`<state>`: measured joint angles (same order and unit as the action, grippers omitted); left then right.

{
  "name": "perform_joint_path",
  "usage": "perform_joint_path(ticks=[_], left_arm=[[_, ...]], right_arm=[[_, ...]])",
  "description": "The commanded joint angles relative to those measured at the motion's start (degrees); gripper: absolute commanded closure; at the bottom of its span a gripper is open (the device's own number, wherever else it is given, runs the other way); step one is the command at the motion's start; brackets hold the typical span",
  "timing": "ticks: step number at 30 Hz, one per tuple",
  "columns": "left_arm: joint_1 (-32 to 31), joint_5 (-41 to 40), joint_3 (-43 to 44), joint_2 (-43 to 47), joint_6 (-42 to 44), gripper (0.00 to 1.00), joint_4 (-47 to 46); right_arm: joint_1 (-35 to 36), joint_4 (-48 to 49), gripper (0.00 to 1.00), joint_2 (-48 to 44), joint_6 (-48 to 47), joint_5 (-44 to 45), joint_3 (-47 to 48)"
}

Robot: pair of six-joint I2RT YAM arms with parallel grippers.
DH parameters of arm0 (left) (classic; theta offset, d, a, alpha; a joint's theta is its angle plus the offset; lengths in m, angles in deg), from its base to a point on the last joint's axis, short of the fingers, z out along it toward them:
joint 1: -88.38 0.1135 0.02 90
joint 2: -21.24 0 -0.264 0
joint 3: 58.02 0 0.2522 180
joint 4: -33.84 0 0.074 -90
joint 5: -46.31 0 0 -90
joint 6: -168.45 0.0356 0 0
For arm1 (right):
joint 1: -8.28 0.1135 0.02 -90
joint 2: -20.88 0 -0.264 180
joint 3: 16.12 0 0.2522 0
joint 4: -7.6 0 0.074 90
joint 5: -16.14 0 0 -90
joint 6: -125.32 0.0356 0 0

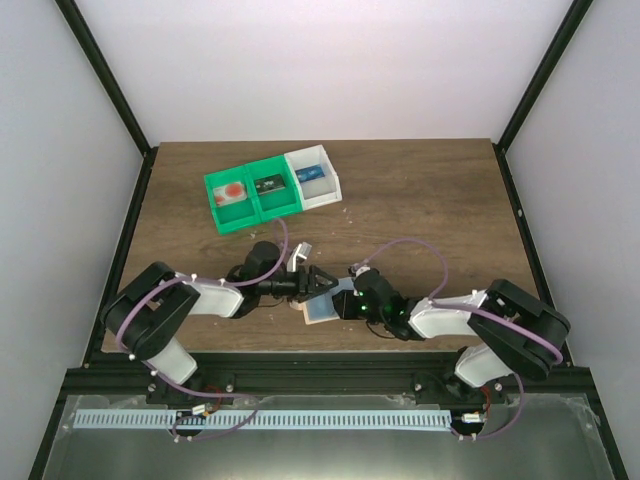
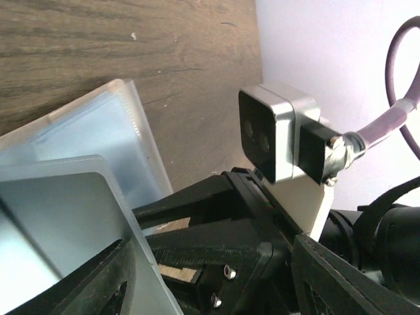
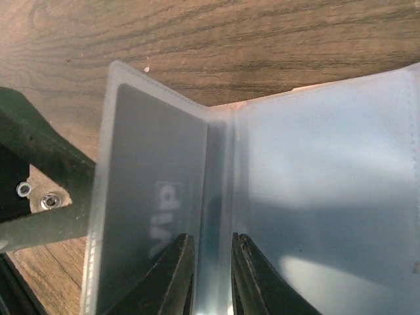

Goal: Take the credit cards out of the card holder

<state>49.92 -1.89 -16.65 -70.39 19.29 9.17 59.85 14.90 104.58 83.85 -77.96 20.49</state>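
Inspecting: card holder (image 3: 315, 184) lay open before my right pincer (image 3: 211, 275) | jaws narrow astride its fold, grip unclear | credit card (image 3: 151, 197) leftward sat sleeved; none seemingly out.

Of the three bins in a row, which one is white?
The bin at the right end, holding a blue item; the middle bin and the left bin are green.

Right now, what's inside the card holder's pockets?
In the right wrist view, the open card holder shows a grey card marked VIP in its left pocket, behind frosted plastic. The right pocket is pale and glary; can't tell if a card is inside.
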Motion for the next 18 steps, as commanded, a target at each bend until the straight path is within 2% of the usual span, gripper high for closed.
perform_joint_path(ticks=[1, 6, 12, 18], left_arm=[[-0.72, 1.14, 2.56, -1.92, -0.42, 0.33, -3.99], [-0.98, 0.95, 3.18, -2.46, -0.08, 0.33, -3.75], [-0.98, 0.84, 3.51, -2.72, 1.36, 0.34, -2.79], [-0.38, -2.83, 5.97, 1.80, 8.15, 0.31, 12.10]], right_arm=[[0.37, 0.43, 0.82, -2.21, 0.13, 1.83, -1.44], [0.37, -5.49, 0.82, -3.71, 0.66, 4.86, -1.03], [0.15, -17.33, 0.78, -13.07, 1.02, 11.70, -0.91], [0.19, -25.40, 0.69, -23.98, 0.39, 13.39, 0.33]])
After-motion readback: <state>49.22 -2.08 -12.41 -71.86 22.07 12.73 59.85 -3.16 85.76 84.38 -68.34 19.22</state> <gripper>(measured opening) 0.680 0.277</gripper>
